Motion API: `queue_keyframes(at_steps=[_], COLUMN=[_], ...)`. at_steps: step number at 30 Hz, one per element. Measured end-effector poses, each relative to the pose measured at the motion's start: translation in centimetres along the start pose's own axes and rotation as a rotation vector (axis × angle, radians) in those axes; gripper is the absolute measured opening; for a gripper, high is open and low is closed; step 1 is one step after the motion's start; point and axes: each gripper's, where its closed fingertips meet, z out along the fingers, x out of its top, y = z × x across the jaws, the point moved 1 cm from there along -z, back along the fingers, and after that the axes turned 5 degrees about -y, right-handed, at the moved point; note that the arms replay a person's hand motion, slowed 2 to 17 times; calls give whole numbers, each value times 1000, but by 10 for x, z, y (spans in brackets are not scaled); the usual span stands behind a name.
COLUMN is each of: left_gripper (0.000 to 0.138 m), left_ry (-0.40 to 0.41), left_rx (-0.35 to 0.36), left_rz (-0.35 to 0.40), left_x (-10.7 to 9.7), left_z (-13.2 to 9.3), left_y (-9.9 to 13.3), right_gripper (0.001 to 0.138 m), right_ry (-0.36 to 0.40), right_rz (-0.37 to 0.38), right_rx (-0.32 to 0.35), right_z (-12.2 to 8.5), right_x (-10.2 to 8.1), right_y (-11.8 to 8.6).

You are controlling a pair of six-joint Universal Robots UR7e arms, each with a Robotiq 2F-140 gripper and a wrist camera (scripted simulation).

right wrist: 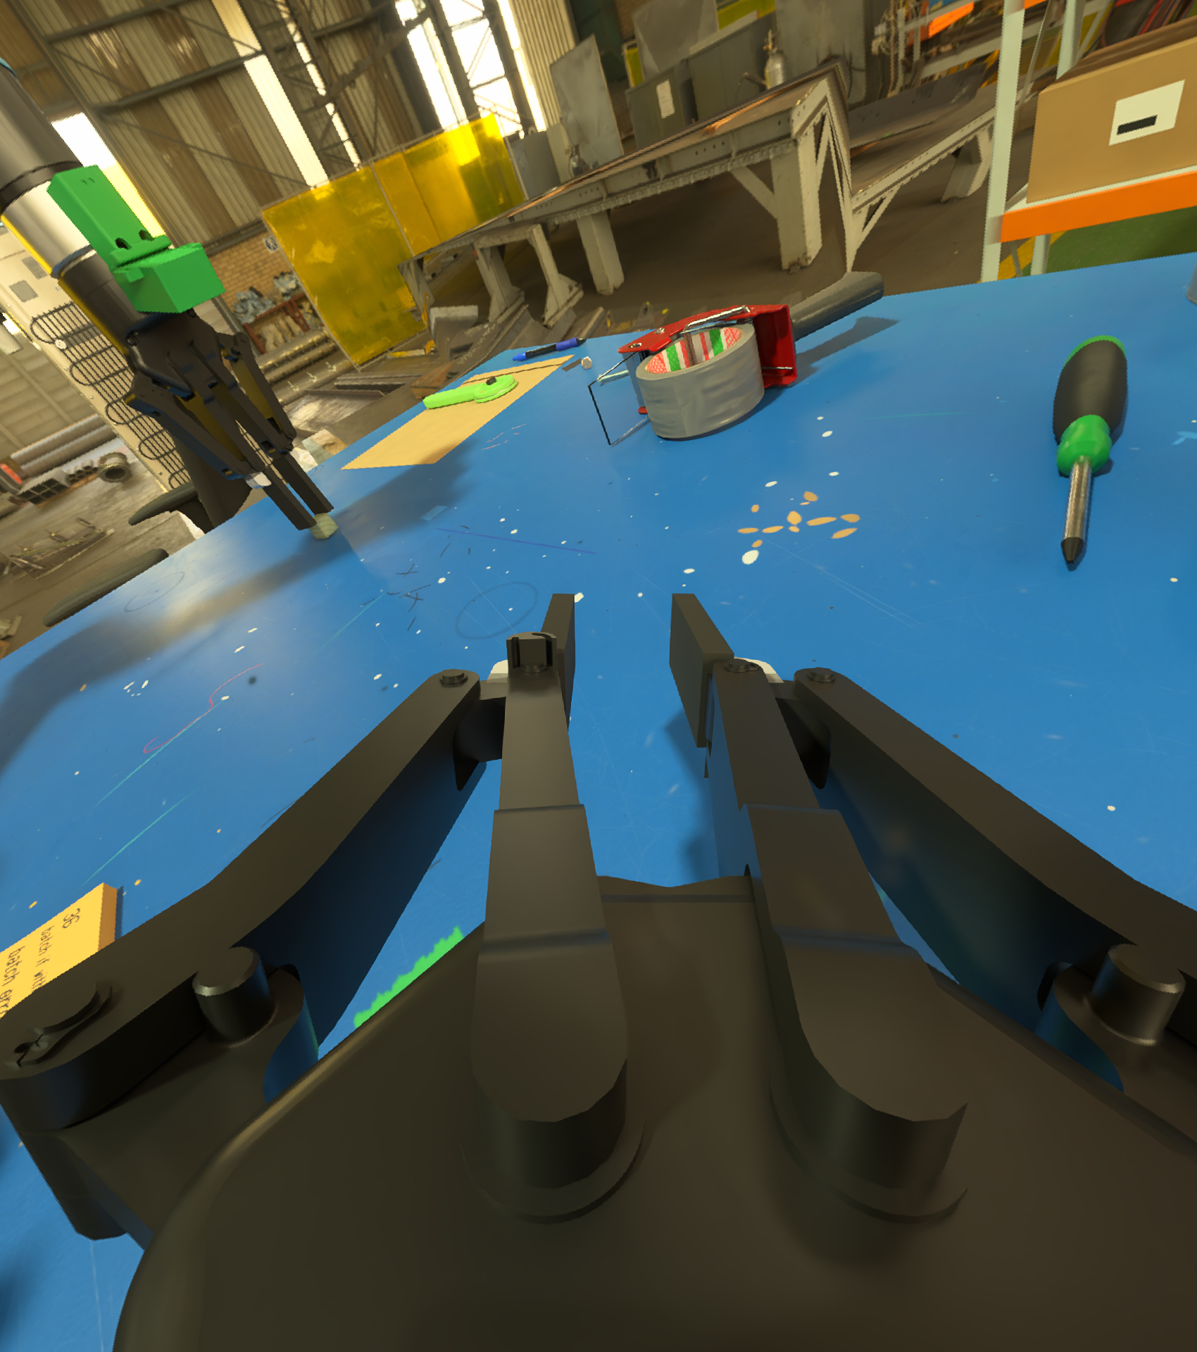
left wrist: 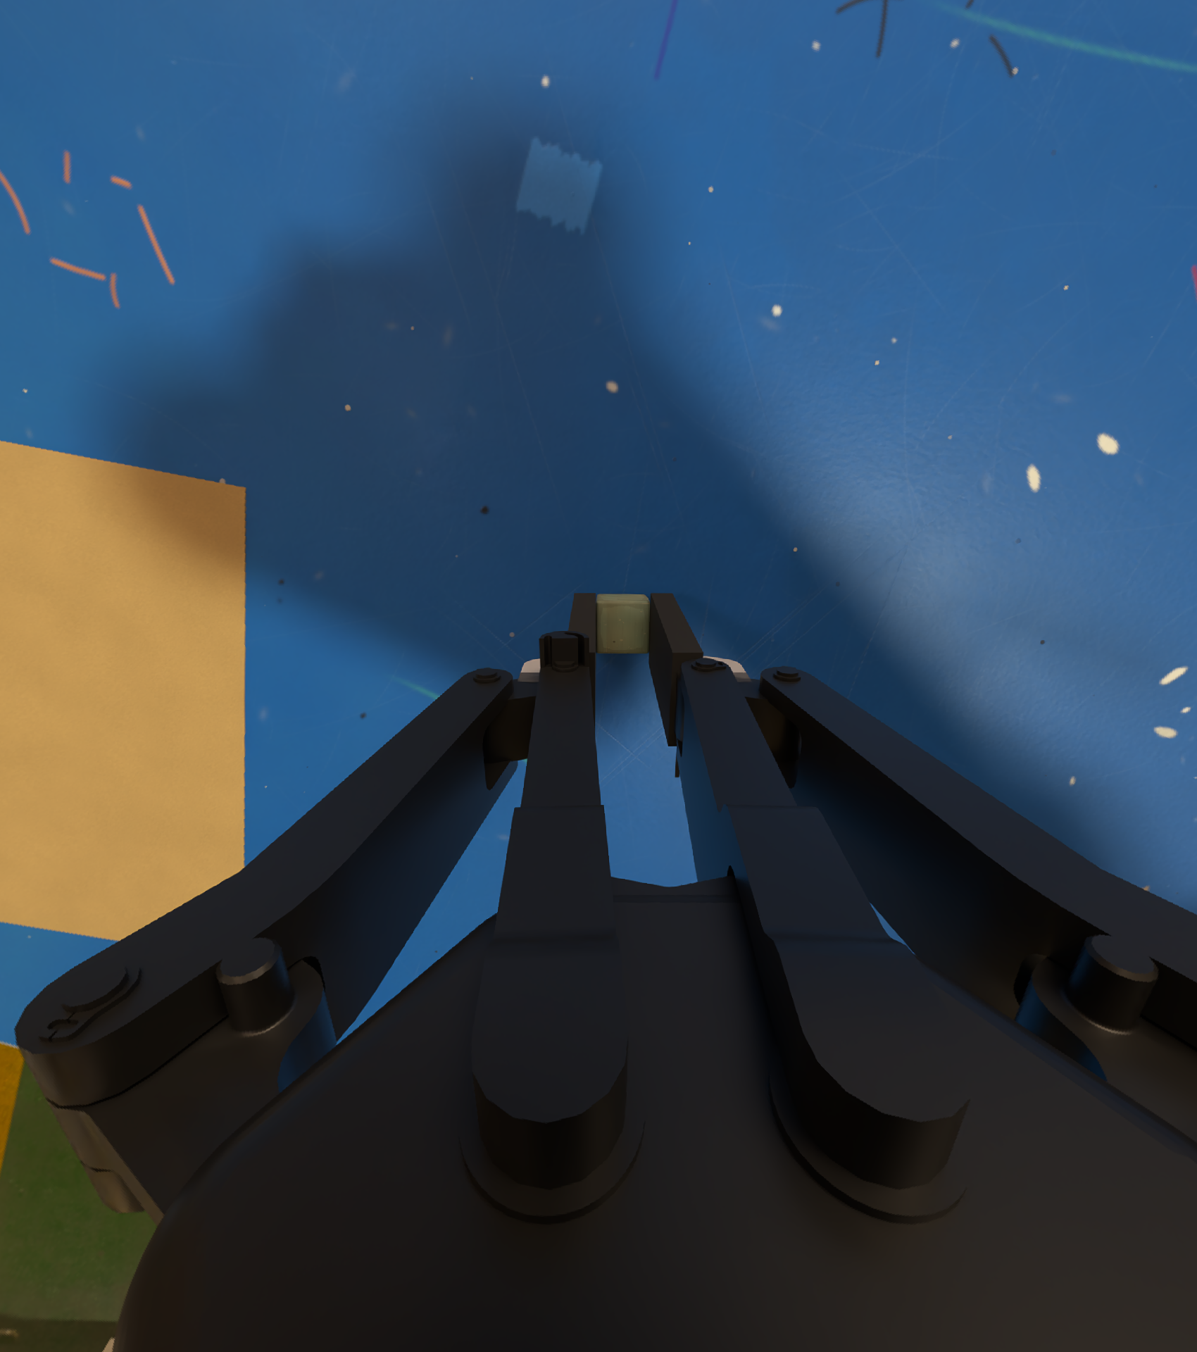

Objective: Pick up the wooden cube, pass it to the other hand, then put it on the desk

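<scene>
Wooden cube (left wrist: 622, 622) sits clamped in the left gripper (left wrist: 623, 622) at the blue desk (left wrist: 873, 439), while the right gripper (right wrist: 623, 622), far right, hangs released.

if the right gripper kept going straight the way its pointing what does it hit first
Probably the bare blue desk just ahead of the right gripper: its open jaws angle down at it. The tape dispenser lies farther along, though depth is unclear.

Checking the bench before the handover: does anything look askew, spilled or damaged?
Nothing looks broken or spilled. The blue desk is only scuffed and paint-flecked. The left gripper holds the wooden cube squarely between its fingertips. The tape dispenser and screwdriver lie loose but intact; the right gripper is empty.
</scene>
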Motion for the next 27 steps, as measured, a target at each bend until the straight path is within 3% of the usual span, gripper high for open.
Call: queue_keyframes(at_steps=[6, 11, 27], left_gripper=[20, 20, 20], left_ry=[23, 91, 480], left_rx=[40, 80, 206], left_rz=[-22, -48, -89], left_x=[0, 4, 41], left_z=[-10, -24, -104], left_y=[-6, -11, -15], right_gripper=[39, 43, 54], right_ry=[5, 10, 25], right_rz=[12, 22, 50], right_rx=[9, 18, 55], right_z=[0, 0, 0], right_x=[0, 1, 3], right_y=[0, 0, -3])
